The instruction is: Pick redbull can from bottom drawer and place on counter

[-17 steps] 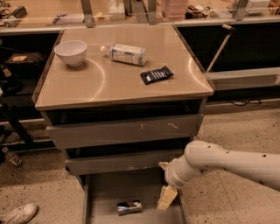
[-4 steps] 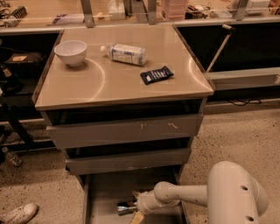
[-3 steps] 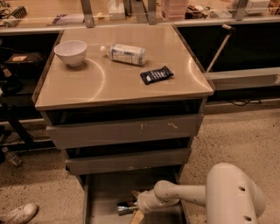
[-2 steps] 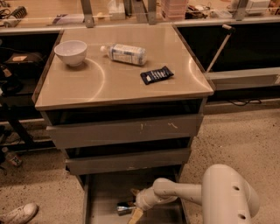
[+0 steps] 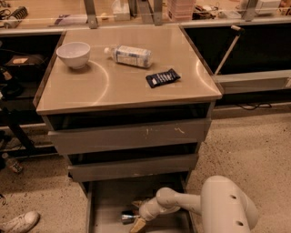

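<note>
The redbull can (image 5: 126, 218) lies on its side on the grey floor of the open bottom drawer (image 5: 109, 198), near the front. My gripper (image 5: 136, 215) is down inside the drawer at the can's right end. One finger stands behind the can and one in front, apart, so the gripper is open around it. The white arm (image 5: 191, 205) reaches in from the right and hides the drawer's right part. The counter (image 5: 122, 88) is the beige top of the cabinet above.
On the counter are a white bowl (image 5: 73, 54), a clear bottle (image 5: 129, 55) lying on its side and a dark snack packet (image 5: 163, 78). The two upper drawers (image 5: 132, 134) stand slightly open. A cluttered bench (image 5: 136, 13) runs behind. A shoe (image 5: 18, 222) is at lower left.
The gripper has gone down into the bottom drawer and edged a little left, so its fingers now stand on either side of the can. The can has not moved.
</note>
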Robot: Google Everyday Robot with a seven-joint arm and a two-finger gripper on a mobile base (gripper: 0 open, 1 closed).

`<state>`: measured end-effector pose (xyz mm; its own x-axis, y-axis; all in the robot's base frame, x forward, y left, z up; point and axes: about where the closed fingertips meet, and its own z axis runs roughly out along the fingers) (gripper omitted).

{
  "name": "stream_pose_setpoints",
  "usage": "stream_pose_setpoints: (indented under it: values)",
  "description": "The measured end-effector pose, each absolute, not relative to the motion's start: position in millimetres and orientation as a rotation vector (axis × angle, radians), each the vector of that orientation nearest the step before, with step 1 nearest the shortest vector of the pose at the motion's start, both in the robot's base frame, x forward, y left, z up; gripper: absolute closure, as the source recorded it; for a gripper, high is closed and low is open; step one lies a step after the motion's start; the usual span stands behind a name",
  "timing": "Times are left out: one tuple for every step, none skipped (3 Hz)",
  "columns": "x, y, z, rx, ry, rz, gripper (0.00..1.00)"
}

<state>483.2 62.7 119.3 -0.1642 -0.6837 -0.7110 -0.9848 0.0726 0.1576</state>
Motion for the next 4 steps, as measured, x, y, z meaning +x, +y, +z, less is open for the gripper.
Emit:
stream_pose_setpoints:
  values:
    - [483,63,118,-1.649,1.902,0.874,0.42]
    - [483,63,118,-1.648,1.902,0.874,0.65]
    - [483,63,119,-1.647,1.903,0.876,0.89]
    - [482,53,148,-1.549,1.943,0.906,1.00]
